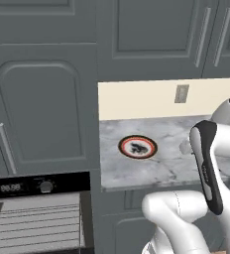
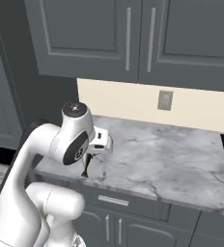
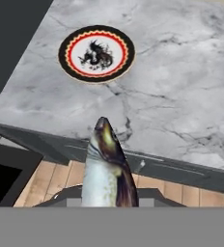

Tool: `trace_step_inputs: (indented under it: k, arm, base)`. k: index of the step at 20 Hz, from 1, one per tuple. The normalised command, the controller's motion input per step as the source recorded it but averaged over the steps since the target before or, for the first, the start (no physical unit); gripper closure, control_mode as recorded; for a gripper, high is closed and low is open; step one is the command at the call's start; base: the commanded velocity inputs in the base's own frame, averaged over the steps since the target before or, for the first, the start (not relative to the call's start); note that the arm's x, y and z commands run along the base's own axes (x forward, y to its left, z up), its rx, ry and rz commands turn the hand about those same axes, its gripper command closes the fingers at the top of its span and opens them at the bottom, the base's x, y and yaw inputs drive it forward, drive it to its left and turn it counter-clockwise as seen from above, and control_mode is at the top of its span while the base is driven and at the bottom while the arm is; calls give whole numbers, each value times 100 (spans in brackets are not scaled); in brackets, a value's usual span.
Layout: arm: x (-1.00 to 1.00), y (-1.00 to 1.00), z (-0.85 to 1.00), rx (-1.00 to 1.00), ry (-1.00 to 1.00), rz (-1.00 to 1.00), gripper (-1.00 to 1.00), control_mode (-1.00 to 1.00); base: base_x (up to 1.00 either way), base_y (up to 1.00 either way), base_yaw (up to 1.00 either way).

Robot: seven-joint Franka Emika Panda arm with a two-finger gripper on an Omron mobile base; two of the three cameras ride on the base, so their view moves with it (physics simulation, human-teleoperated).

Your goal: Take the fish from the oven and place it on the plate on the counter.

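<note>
The fish [image 3: 106,169], slim with a dark back and pale belly, fills the lower middle of the hand view, head pointing away from the hand. My gripper [image 2: 90,159] is shut on it, and the fish [image 2: 86,170] hangs dark below the hand, just above the front left part of the marble counter [image 2: 172,164]. The plate [image 3: 96,54], with an orange-red rim and dark dragon on a white centre, lies on the counter [image 3: 181,72] beyond the fish's head, apart from it. From the left base camera the plate [image 1: 138,147] sits left of my arm. The oven [image 1: 37,186] stands open at lower left, wire racks bare.
Dark grey upper cabinets [image 2: 128,38] hang over the counter, with a wall outlet [image 2: 165,100] on the beige backsplash. A drawer with a handle [image 2: 113,200] sits under the counter edge. Wooden floor [image 3: 51,178] shows below it. A tall cabinet [image 1: 37,114] rises above the oven.
</note>
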Motion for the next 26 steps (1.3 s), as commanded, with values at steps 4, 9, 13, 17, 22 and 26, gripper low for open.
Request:
trace_step_inputs:
  k: [4, 9, 13, 17, 22, 26]
  arm:
    - [0, 0, 0, 0, 0, 0, 100, 100]
    - [0, 0, 0, 0, 0, 0, 100, 100]
    - [0, 0, 0, 0, 0, 0, 100, 100]
    - [0, 0, 0, 0, 0, 0, 100, 100]
    - [0, 0, 0, 0, 0, 0, 100, 100]
    - [0, 5, -4, 0, 5, 0, 100, -100]
  base:
    - [39, 15, 0]
    - [56, 13, -2]
    - [45, 7, -1]
    - [32, 6, 0]
    - [11, 10, 0]
    - [3, 20, 0]
